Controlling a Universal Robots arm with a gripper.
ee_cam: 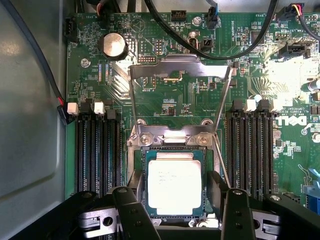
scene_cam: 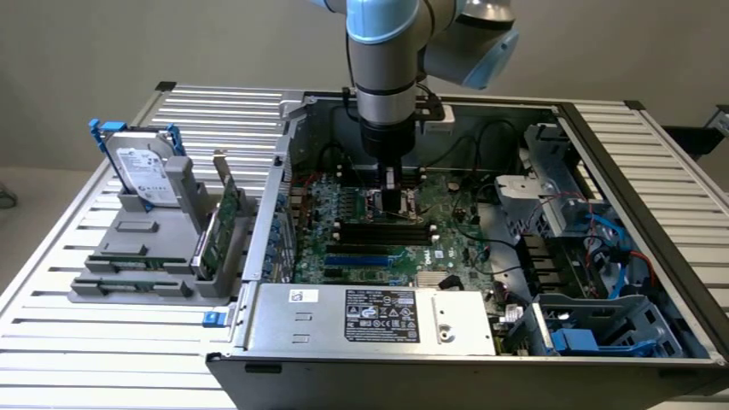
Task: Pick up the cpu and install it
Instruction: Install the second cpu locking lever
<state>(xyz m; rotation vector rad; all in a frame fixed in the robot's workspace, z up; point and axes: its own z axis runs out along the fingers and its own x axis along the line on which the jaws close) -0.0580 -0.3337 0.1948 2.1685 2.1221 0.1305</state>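
The arm is being held vertical, with the gripper directly beneath it, fingers being kept spread apart.

The cpu lies flat in the socket on the motherboard, between two banks of memory slots. The motherboard sits inside the computer case. A hard drive stands in a rack beside the case, toward the exterior view's left.

Matt silvery metal-topped cpu
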